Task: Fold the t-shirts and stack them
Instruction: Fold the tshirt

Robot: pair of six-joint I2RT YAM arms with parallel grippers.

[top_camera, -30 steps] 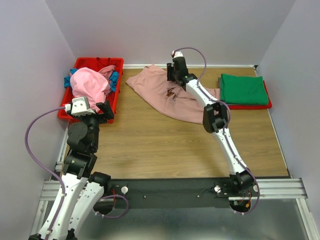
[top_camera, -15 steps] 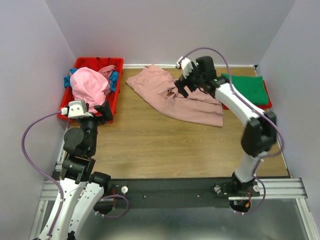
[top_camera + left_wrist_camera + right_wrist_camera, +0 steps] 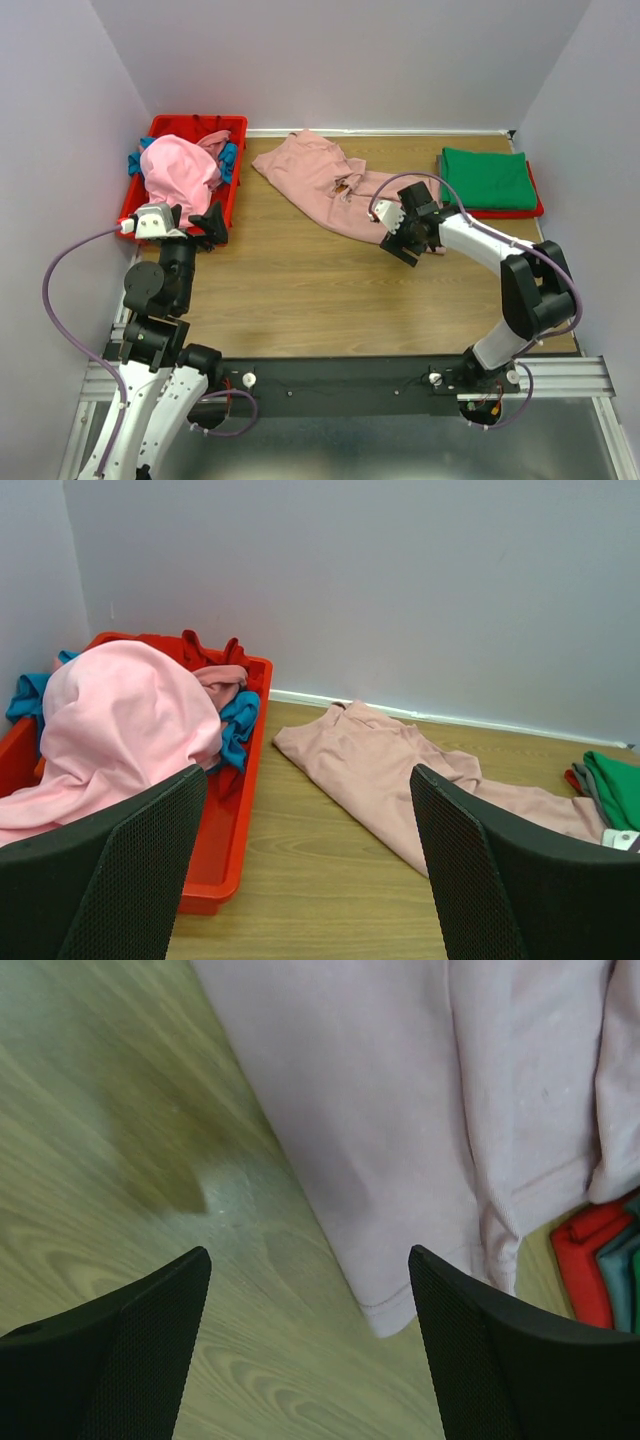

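The wooden surface [image 3: 300, 290] carries a big dusty-pink t-shirt [image 3: 315, 175], lying rumpled across its far middle with its right side folded over on itself. The right claw [image 3: 403, 250] hangs just above that shirt's near right corner. Its jaws are spread wide and grip nothing, and from the wrist the hem corner shows between the two fingers.

At the far left a red bin [image 3: 232, 124] holds a heap topped by a brighter pink t-shirt [image 3: 178, 170]. A blue t-shirt [image 3: 238, 720] and a red one [image 3: 205, 650] poke out behind it, mostly buried. The left claw [image 3: 200, 225] sits by the bin's near edge, just as wide and empty, facing the far wall.

At the far right a green t-shirt [image 3: 488, 178] lies neatly folded on something red [image 3: 500, 212], of which only a thin edge shows.

The dusty-pink shirt's print shows only as a few small dark marks near the middle, too small to make out.
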